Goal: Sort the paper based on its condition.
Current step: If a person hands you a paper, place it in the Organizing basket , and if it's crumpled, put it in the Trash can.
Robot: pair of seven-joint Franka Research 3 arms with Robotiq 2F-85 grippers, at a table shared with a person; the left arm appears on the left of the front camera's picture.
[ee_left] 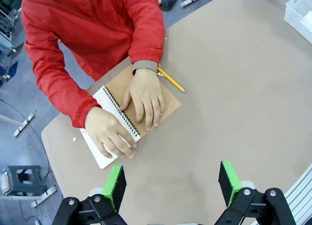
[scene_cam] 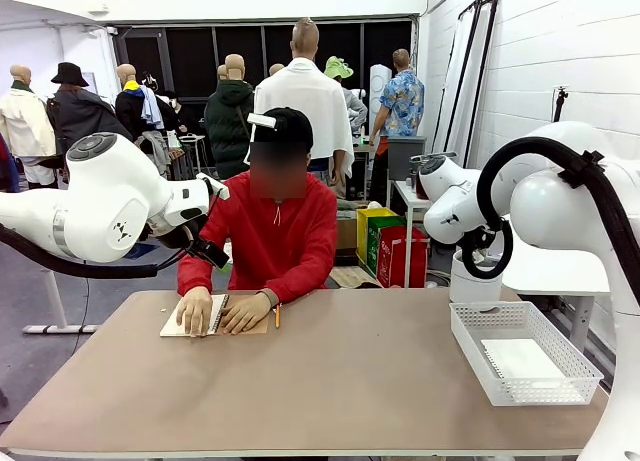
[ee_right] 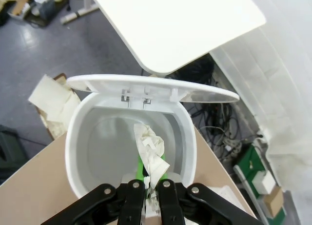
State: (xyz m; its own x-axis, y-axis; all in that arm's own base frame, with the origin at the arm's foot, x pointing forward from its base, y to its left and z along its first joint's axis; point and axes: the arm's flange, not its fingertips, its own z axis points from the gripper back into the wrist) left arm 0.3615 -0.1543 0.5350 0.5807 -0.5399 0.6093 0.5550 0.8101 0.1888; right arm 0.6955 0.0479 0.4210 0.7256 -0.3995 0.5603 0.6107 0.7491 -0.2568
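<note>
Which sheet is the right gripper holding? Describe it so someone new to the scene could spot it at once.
Start at the white bin with its lid tipped open, at the table's right end. Directly above its mouth, the right gripper is shut on the crumpled paper, a wrinkled, twisted white scrap standing up between the green pads. The flat sheet lying smooth in the white mesh basket is its opposite.

You've got a crumpled white paper scrap (ee_right: 150, 154) pinched upright between the right gripper's (ee_right: 146, 186) closed fingers, hanging over the open white bin (ee_right: 78, 137). A flat clean sheet (scene_cam: 522, 361) lies in the white basket (scene_cam: 470, 353) at the table's right.
</note>
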